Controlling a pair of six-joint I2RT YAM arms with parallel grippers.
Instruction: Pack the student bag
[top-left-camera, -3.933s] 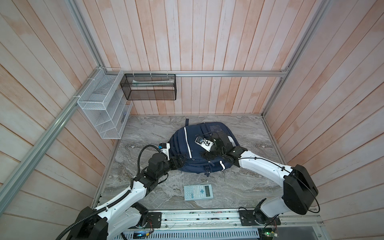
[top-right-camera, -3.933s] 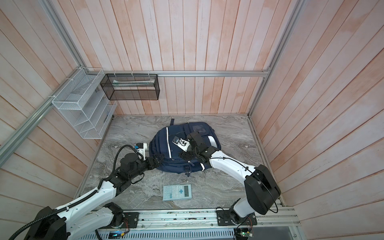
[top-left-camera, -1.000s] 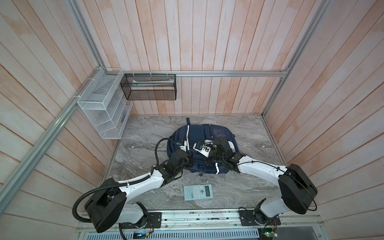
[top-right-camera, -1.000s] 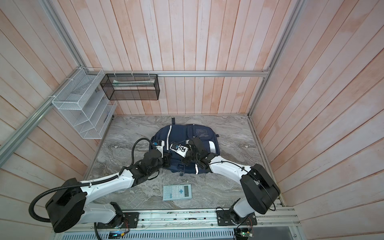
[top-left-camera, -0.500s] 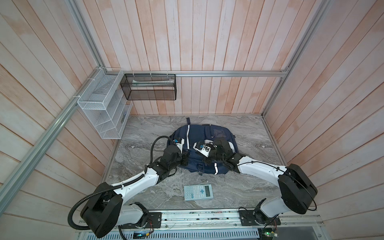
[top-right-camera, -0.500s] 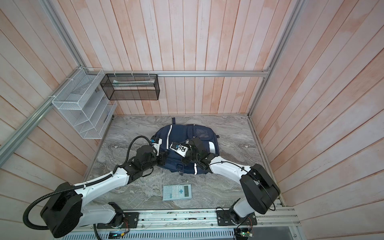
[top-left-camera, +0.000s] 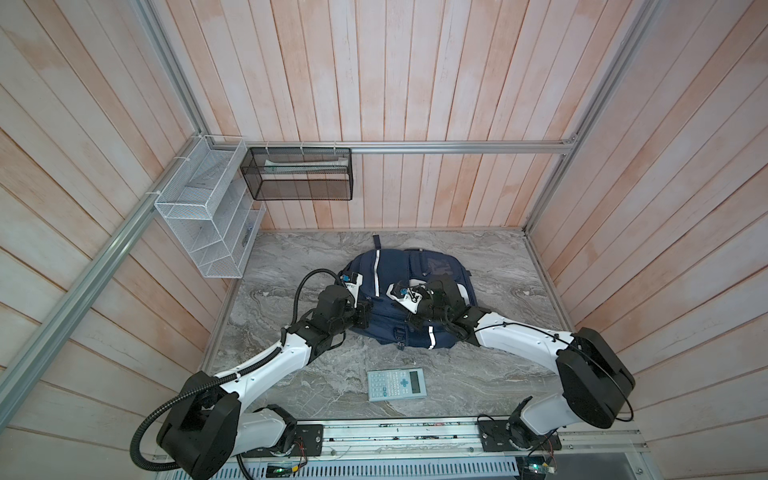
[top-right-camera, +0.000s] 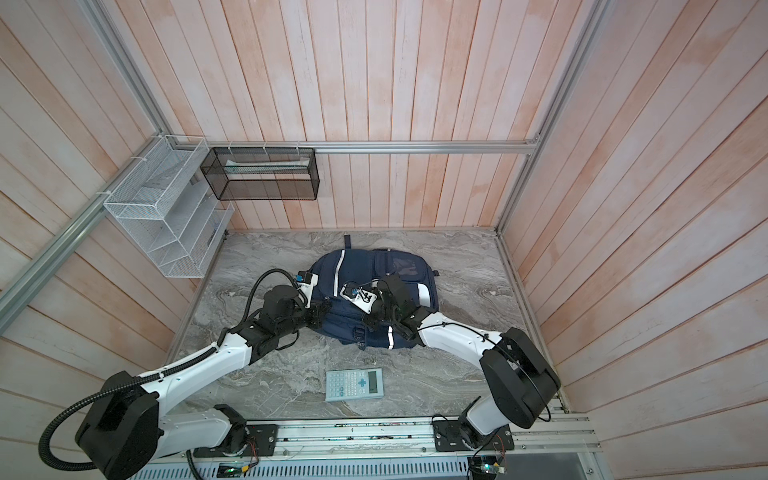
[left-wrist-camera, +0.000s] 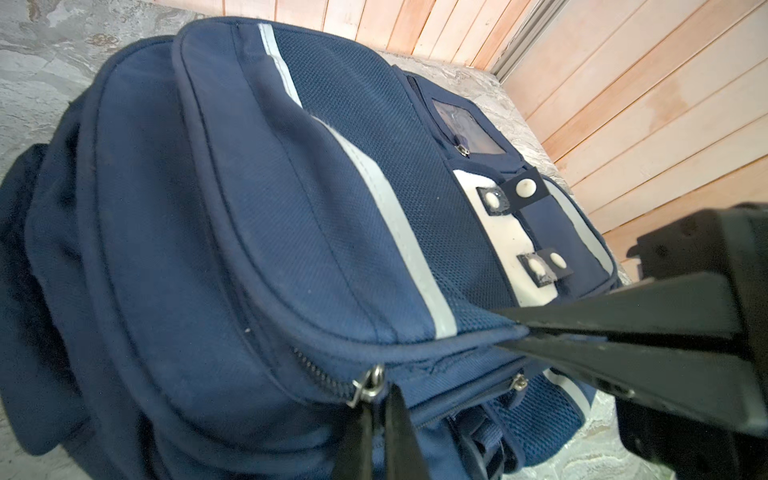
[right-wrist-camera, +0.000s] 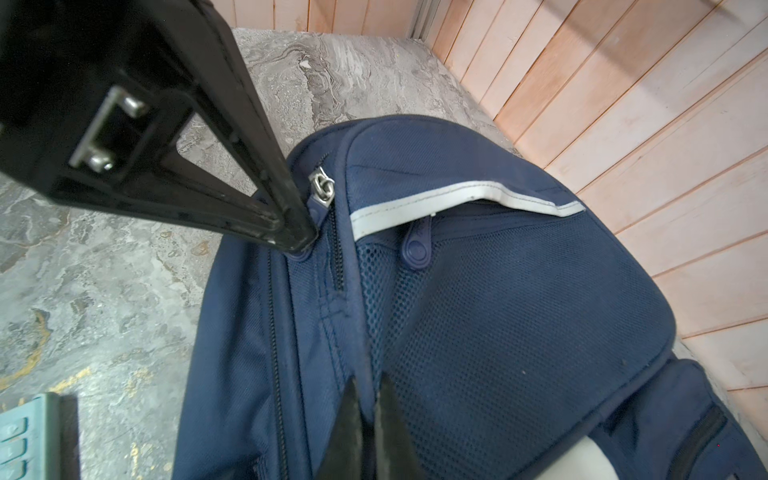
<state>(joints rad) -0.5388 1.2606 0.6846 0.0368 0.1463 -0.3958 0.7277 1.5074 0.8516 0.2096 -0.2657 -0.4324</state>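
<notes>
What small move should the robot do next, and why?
Probably the left gripper should draw the zipper pull along its track: it is shut on that pull, the zipper looks closed, and the right gripper pinches a seam of the student bag.

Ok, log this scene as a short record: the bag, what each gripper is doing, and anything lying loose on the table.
student bag: navy, lying flat on the marble table
left gripper: shut on the zipper pull
right gripper: shut, pinching the bag's piped seam beside that zip
calculator: loose on the table, between the bag and the arm bases, apart from both grippers
</notes>
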